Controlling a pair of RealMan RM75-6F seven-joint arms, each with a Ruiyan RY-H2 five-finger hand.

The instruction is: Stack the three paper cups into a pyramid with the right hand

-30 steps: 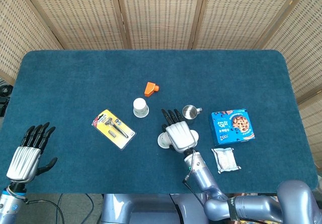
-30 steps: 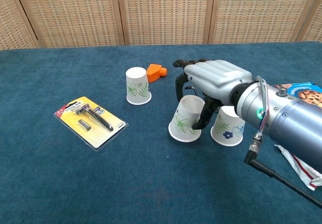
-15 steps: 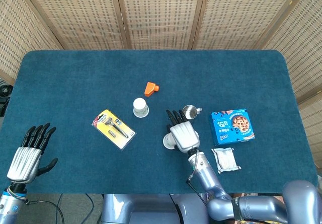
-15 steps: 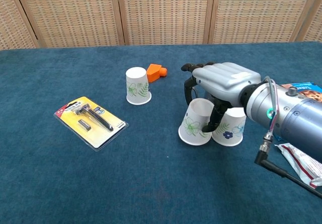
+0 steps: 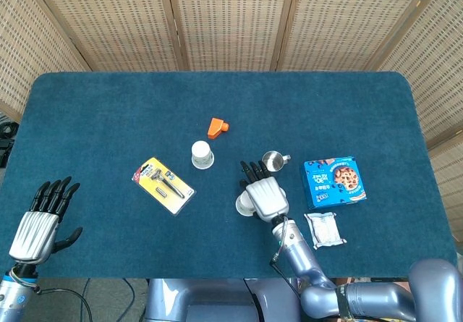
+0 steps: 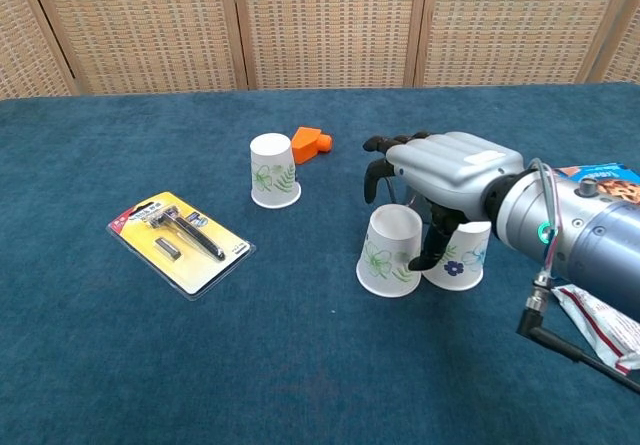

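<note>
Three upside-down paper cups are on the blue table. One leaf-print cup (image 6: pixel 272 171) stands alone at the back left, also visible from the head camera (image 5: pixel 202 155). A second leaf-print cup (image 6: pixel 390 252) stands upright on the cloth, touching a blue-flower cup (image 6: pixel 461 257). My right hand (image 6: pixel 446 165) arches over both, its thumb down between them against the leaf cup and its fingers (image 6: pixel 373 170) curled behind that cup's top. In the head view this hand (image 5: pixel 263 195) hides most of both cups. My left hand (image 5: pixel 40 221) hovers at the table's near left corner, fingers apart, holding nothing.
A yellow razor pack (image 6: pixel 180 233) lies to the left. An orange block (image 6: pixel 312 142) sits behind the lone cup. A small metal cup (image 5: pixel 273 161), a blue cookie box (image 5: pixel 333 181) and a white packet (image 5: pixel 322 229) lie right of my right hand.
My right hand carried the tilted leaf-print cup to the right and set it upright against the blue-flower cup. The left hand stayed still.
</note>
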